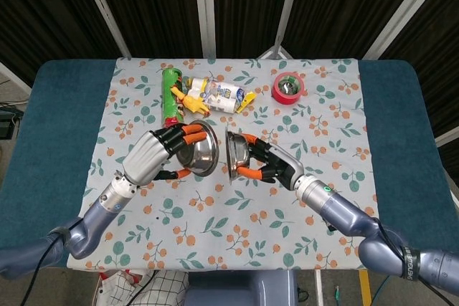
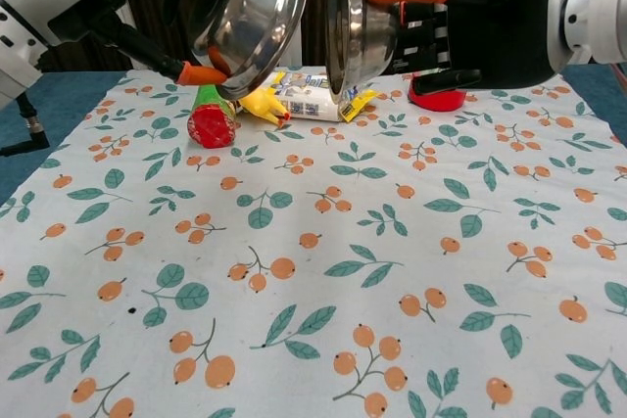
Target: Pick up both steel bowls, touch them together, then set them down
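Both steel bowls were off the desk (image 2: 549,271) and held side by side above its flowered cloth (image 1: 237,206). The left robot hand (image 1: 154,154) gripped the left bowl (image 1: 201,150) from behind, its orange-tipped fingers (image 1: 188,132) wrapped around the outer wall, the bowl tipped so its hollow faced inward and a little down. The right robot hand (image 1: 269,163) pinched the right bowl (image 1: 235,154) by its outer wall, thumb on one side and fingers on the other, with the bowl stood nearly on edge. In the chest view the left bowl (image 2: 257,15) and the right bowl (image 2: 355,19) showed a narrow dark gap between their rims, so they looked just apart — not yet touching.

The step in hand seemed to be the touch itself. To do it well, the hands would best close the gap slowly and level, bringing rim to rim rather than rim into hollow, since steel slides on steel and a hard knock could twist the right bowl out of its pinch. Light contact would be enough — pressing on would only strain both grips.

Behind them lay a green tube (image 1: 171,94), some packets (image 1: 219,96) and a red tape roll (image 1: 288,87); setting down would want the open cloth nearer the robot, well apart from these.
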### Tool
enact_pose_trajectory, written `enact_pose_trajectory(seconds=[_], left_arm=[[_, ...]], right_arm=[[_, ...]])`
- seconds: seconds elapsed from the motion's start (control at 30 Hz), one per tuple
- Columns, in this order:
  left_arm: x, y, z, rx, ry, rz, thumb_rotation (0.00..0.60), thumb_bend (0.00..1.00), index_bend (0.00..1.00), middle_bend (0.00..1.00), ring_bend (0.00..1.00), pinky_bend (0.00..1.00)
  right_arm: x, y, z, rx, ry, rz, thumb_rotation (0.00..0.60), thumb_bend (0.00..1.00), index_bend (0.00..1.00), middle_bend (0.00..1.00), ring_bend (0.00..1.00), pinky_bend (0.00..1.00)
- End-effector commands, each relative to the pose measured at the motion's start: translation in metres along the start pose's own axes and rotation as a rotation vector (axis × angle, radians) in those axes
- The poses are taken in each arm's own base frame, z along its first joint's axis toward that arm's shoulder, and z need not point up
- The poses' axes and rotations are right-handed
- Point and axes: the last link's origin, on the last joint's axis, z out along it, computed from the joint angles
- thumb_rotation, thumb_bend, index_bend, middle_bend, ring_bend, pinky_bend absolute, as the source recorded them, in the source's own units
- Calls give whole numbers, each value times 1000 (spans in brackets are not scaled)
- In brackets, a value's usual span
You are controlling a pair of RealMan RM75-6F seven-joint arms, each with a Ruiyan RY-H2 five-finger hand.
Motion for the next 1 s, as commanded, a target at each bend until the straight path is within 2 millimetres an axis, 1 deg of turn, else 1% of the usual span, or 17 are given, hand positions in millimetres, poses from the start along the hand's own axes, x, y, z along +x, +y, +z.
enact_pose_trajectory(seconds=[0.03,0.2,0.37,0.47,0.57,0.73,1.0], left_arm=[[-3,3,5,-9,0,-5,600,319,442,596,421,609],[-7,10,13,-22,6,-18,600,319,443,596,421,609],[-10,15,13,-30,4,-40,600,319,444,596,421,609],[-12,19,15,-39,5,-46,600,319,444,596,421,609],[-12,21,19,-44,13,-46,600,319,444,596,421,609],[-9,20,20,-45,21,-31,600,319,444,597,421,609],[1,19,12,-49,37,-10,600,319,444,596,421,609]], right_arm=[[-7,-2,-2,4,-11,3,600,469,824,789,830,1000],[-18,-1,-5,-16,-33,52,600,469,824,790,830,1000],[-28,-3,-7,-27,-59,47,600,470,824,790,830,1000],[-29,-4,-8,-23,-60,39,600,471,823,790,830,1000],[-27,-4,-9,-16,-47,31,600,471,824,790,830,1000],[-15,-5,-11,-10,-5,43,600,472,823,790,830,1000],[8,-4,-15,-7,53,58,600,471,824,789,830,1000]])
